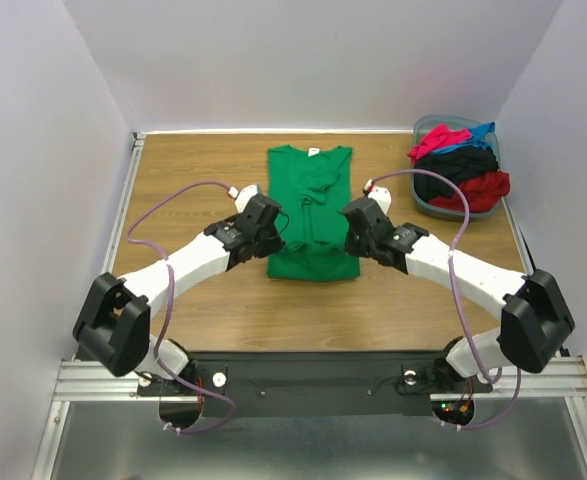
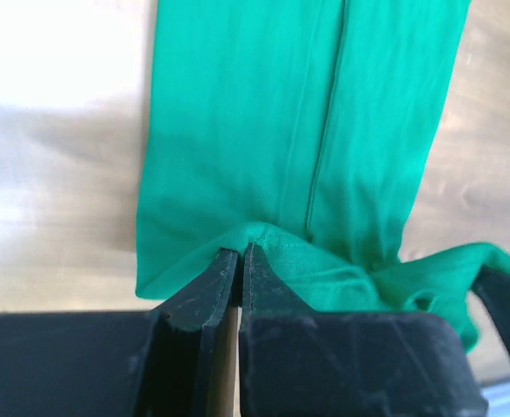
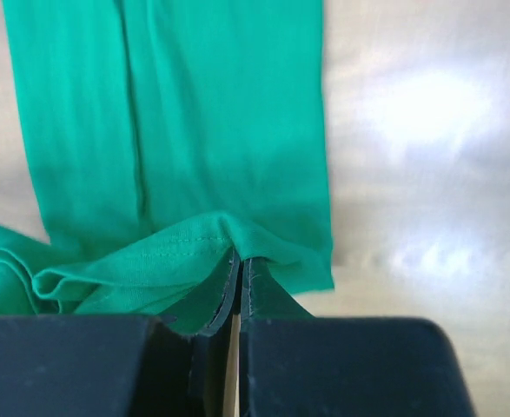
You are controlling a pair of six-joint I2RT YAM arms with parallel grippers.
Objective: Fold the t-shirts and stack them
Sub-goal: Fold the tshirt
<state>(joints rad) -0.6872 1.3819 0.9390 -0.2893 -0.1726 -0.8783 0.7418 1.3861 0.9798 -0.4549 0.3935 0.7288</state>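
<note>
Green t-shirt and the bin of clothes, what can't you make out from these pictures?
Wrist views: how many layers of the green t-shirt the left gripper and right gripper pinch; their fingers hide it. Its far end is cut off by the frame.
Top view: the shirt's side edges under both grippers.
Top view: how many piled shirts fill the bin; overlapping, too small.

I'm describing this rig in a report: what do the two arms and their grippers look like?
The left arm and right arm match: white links with chunky black joint housings. The left gripper and right gripper are black, each with two flat, tapering fingers. A lilac cable loops along each arm.
</note>
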